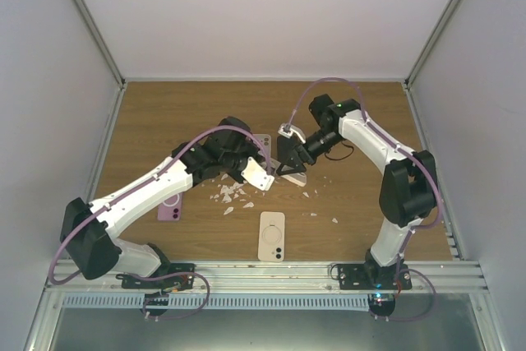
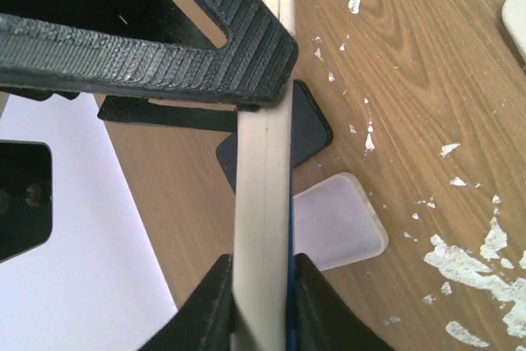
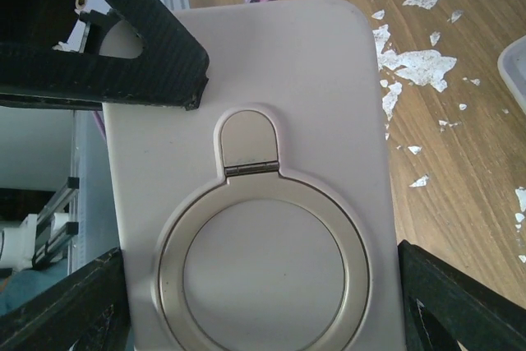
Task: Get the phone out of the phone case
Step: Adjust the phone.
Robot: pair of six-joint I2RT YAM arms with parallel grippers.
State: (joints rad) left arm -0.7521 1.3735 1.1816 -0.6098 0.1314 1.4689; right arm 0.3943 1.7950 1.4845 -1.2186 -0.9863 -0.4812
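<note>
Top overhead, wide; wrist views close, sharing case (image 3: 316, 63).

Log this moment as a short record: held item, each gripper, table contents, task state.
held item: cream phone case, ring stand on its back, clear of the table
left gripper: shut across the case's thickness
right gripper: jaws wide, case held between them
table contents: purple phone, cream phone lying back up, white flakes
task state: no phone seen separated from the held case
</note>
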